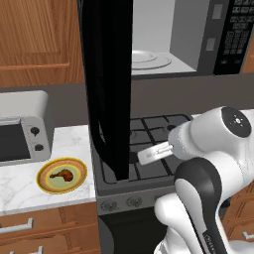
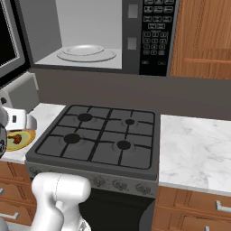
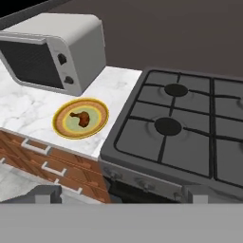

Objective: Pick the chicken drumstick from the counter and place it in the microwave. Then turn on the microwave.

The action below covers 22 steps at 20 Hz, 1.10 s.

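Resting on yellow plate [image 3: 80,118]: chicken drumstick [image 3: 81,118] (no legible writing); pincer [image 3: 121,193] released.

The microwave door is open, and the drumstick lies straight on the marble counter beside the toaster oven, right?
Not quite. The chicken drumstick lies on a yellow plate that sits on the counter, as the hand view shows. The microwave door is indeed open, and the toaster oven stands nearby.

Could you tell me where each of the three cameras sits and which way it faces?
Left base view: behind the arm's left, looking forward-down at the chicken drumstick on its yellow plate and the open microwave; arm at lower right.
Right base view: behind its right, facing the stovetop; arm at lower left.
Hand view: on the hand, looking down at the counter.
All three share the drumstick and stovetop.
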Tool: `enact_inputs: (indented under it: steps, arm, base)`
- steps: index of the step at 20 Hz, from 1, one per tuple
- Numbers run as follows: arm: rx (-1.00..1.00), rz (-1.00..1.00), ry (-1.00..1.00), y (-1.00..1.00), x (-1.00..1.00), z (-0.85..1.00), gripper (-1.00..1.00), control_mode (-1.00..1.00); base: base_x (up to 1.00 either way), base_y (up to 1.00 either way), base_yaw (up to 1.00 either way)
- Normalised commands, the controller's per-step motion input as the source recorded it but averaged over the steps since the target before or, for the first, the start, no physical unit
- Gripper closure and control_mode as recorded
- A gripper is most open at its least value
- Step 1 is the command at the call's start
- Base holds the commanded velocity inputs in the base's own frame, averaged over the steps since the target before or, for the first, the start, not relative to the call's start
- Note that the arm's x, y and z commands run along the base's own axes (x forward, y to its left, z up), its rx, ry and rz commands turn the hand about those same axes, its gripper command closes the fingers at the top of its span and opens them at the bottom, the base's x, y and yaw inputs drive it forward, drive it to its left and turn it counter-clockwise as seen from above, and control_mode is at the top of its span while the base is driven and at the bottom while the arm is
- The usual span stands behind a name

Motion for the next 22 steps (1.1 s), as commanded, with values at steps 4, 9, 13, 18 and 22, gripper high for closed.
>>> enact_inputs:
  steps: [4,9,13,18,22]
  arm:
    - [0.0,0.0,-0.03,0.09,0.03,-0.31,-1.0,-1.0]
    - [0.0,0.0,-0.09,0.08,0.02,-0.33,-1.0,-1.0]
    - [0.0,0.03,-0.14,0.01,0.0,-0.37,-1.0,-1.0]
    - [0.0,0.04,-0.14,0.0,0.0,-0.39,-1.0,-1.0]
    - [0.0,0.05,-0.16,0.0,0.0,-0.41,-1.0,-1.0]
  base:
    - [0.0,0.0,0.0]
    - [0.0,0.0,0.0]
    - [0.0,0.0,0.0]
    - [0.0,0.0,0.0]
    - [0.0,0.0,0.0]
